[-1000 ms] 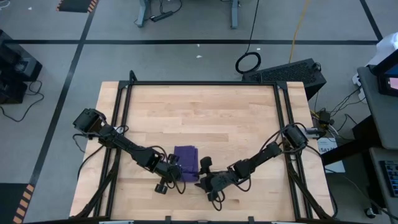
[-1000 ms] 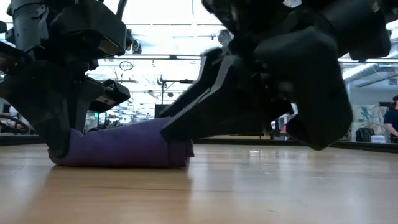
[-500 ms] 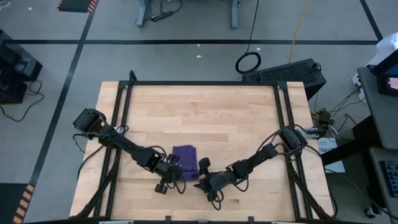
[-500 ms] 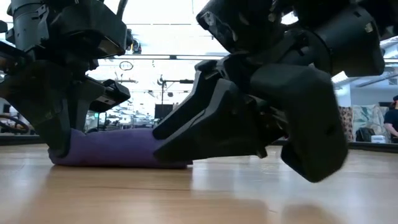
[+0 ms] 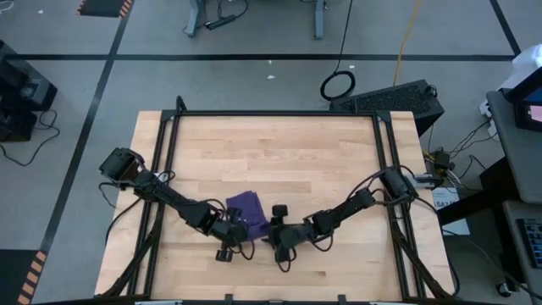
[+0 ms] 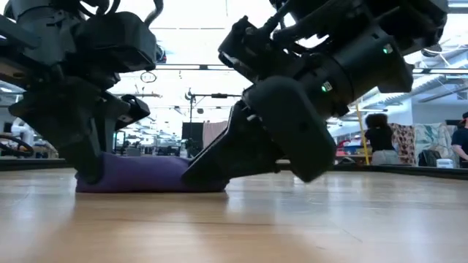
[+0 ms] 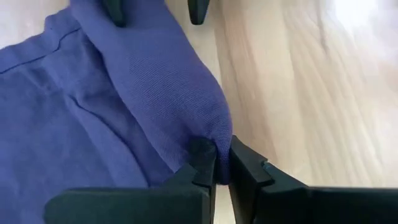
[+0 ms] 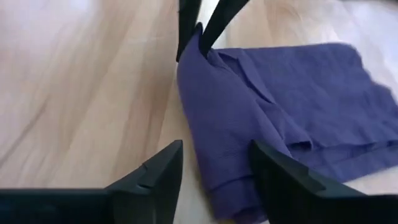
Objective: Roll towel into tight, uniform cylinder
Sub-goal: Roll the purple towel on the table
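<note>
The purple towel (image 5: 247, 211) lies folded on the wooden bench (image 5: 271, 152), toward the six o'clock edge and a little to the nine o'clock side of centre in the high view, with its near edge bunched into a thick fold between the two arms. The left end effector (image 7: 219, 163) is at the towel's nine o'clock end, and its fingers are closed tight on a corner of the rolled fold, the cloth squeezed between the two dark tips in the left wrist view. The right end effector (image 8: 214, 165) is at the towel's three o'clock end; its fingers (image 8: 152, 174) stand apart, straddling the end of the thick fold with cloth lying between them, not yet pinching it. In the low view the towel (image 6: 146, 175) rests flat on the bench as a low purple mound, with the left end effector (image 6: 91, 172) pressing down at its end and the right end effector (image 6: 212, 172) reaching its other end.
</note>
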Controlling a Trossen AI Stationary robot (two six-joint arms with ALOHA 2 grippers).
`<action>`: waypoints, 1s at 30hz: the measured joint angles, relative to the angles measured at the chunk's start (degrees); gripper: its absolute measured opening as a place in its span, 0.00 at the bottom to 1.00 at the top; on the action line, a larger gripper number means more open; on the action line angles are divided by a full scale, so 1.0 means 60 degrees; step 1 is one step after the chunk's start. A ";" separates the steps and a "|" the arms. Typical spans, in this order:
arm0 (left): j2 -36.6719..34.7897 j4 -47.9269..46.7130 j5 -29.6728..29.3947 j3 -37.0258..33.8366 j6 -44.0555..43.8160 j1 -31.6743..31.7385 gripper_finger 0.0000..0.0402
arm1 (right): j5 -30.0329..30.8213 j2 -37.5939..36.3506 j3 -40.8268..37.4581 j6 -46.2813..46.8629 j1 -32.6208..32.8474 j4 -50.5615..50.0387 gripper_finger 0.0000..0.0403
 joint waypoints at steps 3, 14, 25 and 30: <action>0.0000 -0.0019 -0.0224 0.0000 0.0077 -0.0014 0.13 | -0.0350 -0.0021 0.0010 0.0545 -0.0118 -0.0192 0.38; -0.1473 -0.0739 -0.1283 -0.0018 -0.0266 -0.0088 0.48 | -0.0715 -0.0001 0.0035 0.2700 -0.0130 -0.0747 0.08; -0.1065 0.0313 -0.4498 -0.0006 -0.0669 -0.1738 0.55 | -0.1682 0.0056 0.1646 0.4388 -0.0317 -0.3268 0.02; 0.0091 0.0439 -0.5134 -0.0007 -0.1226 -0.2055 0.55 | -0.1865 0.0074 0.2119 0.3997 -0.0599 -0.4033 0.02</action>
